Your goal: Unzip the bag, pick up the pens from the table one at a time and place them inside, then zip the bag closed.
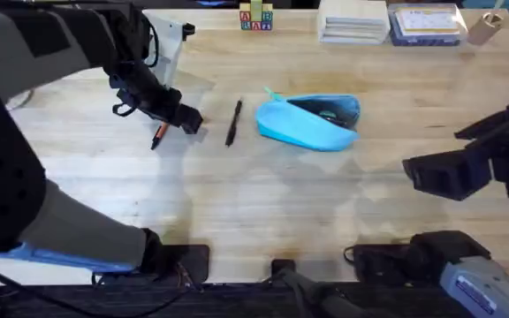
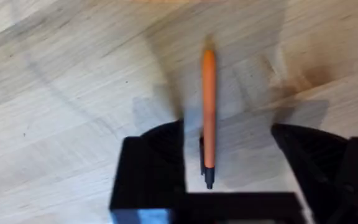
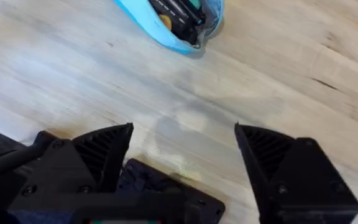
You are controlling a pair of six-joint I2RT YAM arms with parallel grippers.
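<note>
Left gripper (image 2: 229, 158) low over the table (image 1: 263, 203), jaws spread wide, with the orange pen (image 2: 209, 112) lying between the black fingers (image 2: 160, 155), closer to one of them than the other and not pinched by either. The pen's black tip points back toward the gripper body; its orange barrel runs straight out beyond the fingertips (whether it touches the nearer finger I cannot tell). From the overhead view the same gripper (image 1: 184, 119) sits over the pen (image 1: 158, 135), whose end pokes out on the near side of the jaws. The black pen (image 1: 233, 122) lies flat on the wood just past the left jaws, toward the bag (image 1: 309, 121), apart from both. The bag is light blue, unzipped, mouth gaping, dark lining showing with some small dark and teal items inside. Right gripper (image 3: 182, 155) hangs above bare wood, jaws wide and holding nothing; the open bag (image 3: 173, 22) is well ahead of its fingertips. Overhead, the right gripper (image 1: 440, 175) is off to the side of the bag, well apart from it. Lettered toy blocks (image 1: 256, 18) stand at the far edge of the table, letters too small to read with certainty; stacked boxes (image 1: 353, 19) are beside them, with printing on them that is not legible.
</note>
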